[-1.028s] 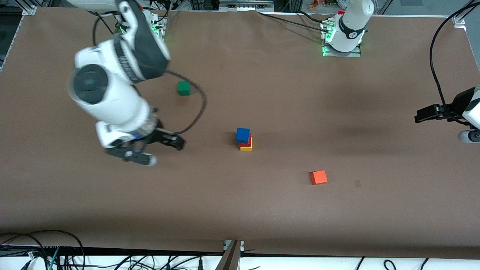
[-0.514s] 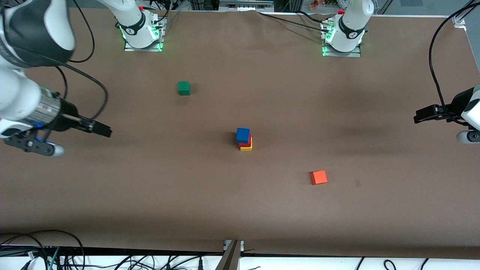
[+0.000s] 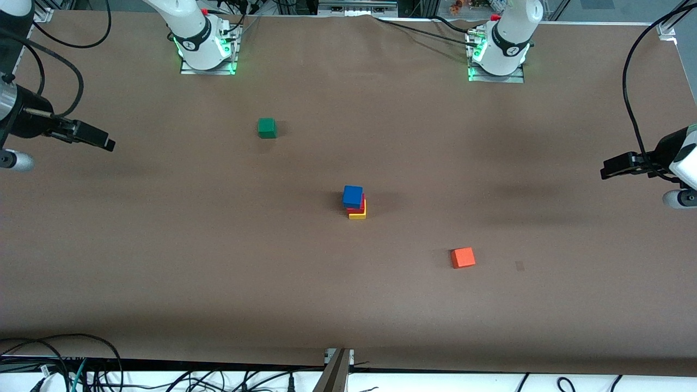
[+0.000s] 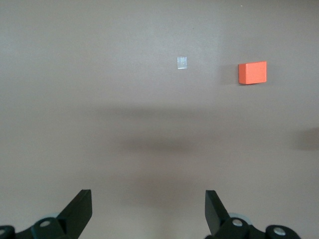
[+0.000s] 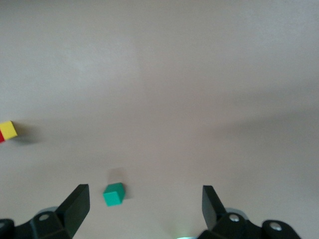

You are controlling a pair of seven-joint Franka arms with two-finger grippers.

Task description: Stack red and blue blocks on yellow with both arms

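Observation:
The blue block (image 3: 353, 195) sits on the red block (image 3: 361, 207), which sits on the yellow block (image 3: 358, 214), as one stack mid-table. The yellow block and a sliver of red also show in the right wrist view (image 5: 8, 130). My right gripper (image 3: 103, 141) is open and empty, up over the right arm's end of the table, well clear of the stack; its jaws show wide apart in the right wrist view (image 5: 144, 191). My left gripper (image 3: 612, 166) is open and empty over the left arm's end of the table, where the arm waits; its jaws show wide apart in the left wrist view (image 4: 148, 196).
A green cube (image 3: 266, 128) lies farther from the front camera than the stack, toward the right arm's base, and shows in the right wrist view (image 5: 113, 193). An orange cube (image 3: 463, 257) lies nearer the camera, toward the left arm's end, and shows in the left wrist view (image 4: 252, 72). Cables run along the table's edges.
My right arm has swung away from beside the stack to the right arm's end of the table, gripper empty. The stack and the left arm have not moved.

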